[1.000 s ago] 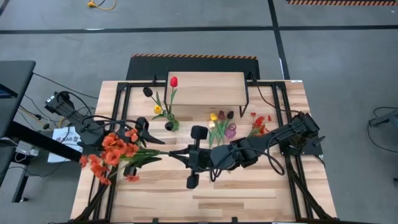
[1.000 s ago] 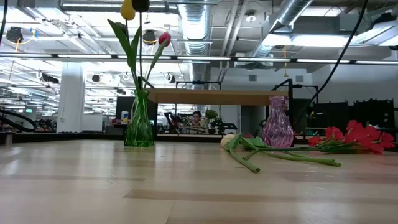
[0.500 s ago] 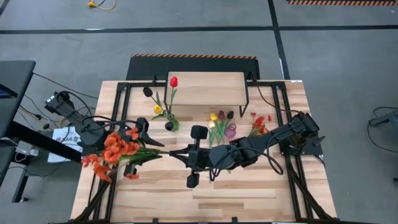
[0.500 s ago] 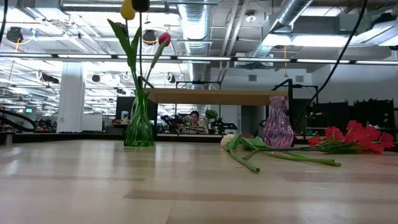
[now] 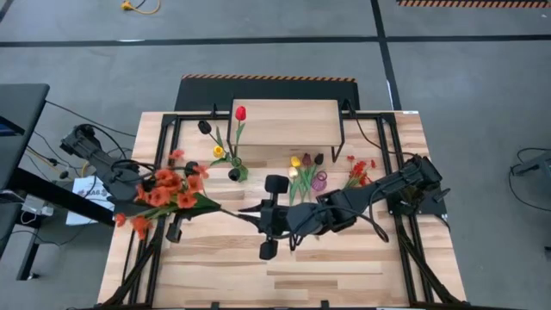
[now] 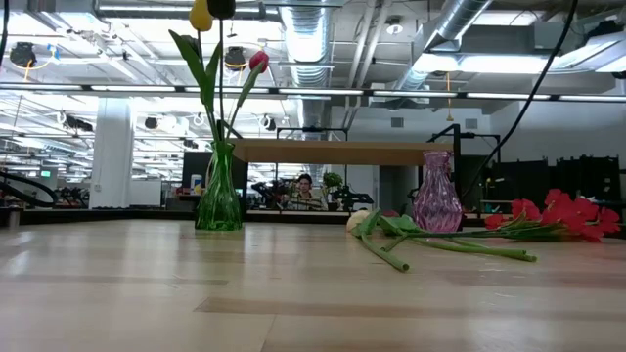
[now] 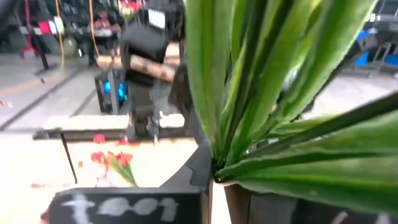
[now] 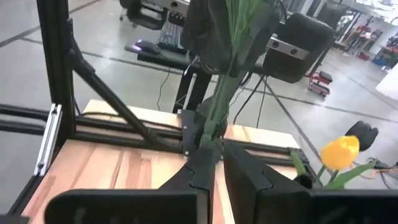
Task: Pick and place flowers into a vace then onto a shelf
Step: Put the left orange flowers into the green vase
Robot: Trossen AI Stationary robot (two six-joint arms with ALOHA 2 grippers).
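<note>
- Here, the counter [image 5: 344, 267] of light wood slats carries everything, with both dark arms reaching in toward its middle.
- The shelf [image 5: 284, 120] stands at the far edge, its plank top bare.
- The spray of red-orange blossoms [image 5: 164, 189] hangs above the counter's left side, its green stem running toward the centre.
- The left gripper [image 5: 185, 207] is clamped on that spray near its leaves.
- The right gripper [image 8: 214, 146] meets the stem's end; its fingers stand narrowly parted around it, and I cannot tell if they still press it.
- The green vase [image 6: 219, 191] holds yellow, red and dark tulips, just in front of the shelf.
- The purple vase [image 6: 436, 193] stands beside loose flowers [image 6: 548, 220] lying on the counter.
</note>
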